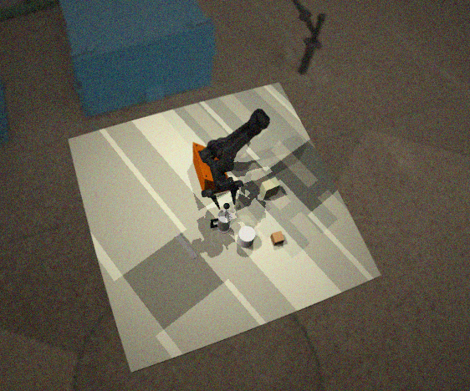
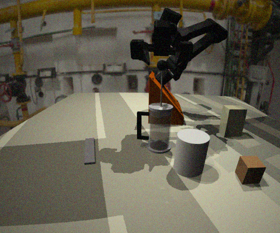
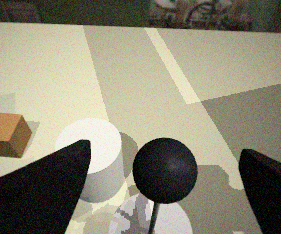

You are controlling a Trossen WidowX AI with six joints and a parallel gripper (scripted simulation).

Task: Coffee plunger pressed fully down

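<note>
Gripper point(image 3: 165, 170) parted wide, empty, matte black fingers flanking round black plunger knob point(image 3: 165, 169), untouched.

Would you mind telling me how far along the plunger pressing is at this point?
Done: the gripper is lined up, its open fingers flanking the plunger knob without touching. In hand: closing on the knob. Left: the rod stands fully raised above the press, so the whole push and the release remain.

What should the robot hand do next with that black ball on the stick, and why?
Probably close a little more around the round black plunger knob. The gripper is open with the knob between its black fingers, gaps on both sides, and the thin rod stands tall above the glass coffee press.
</note>
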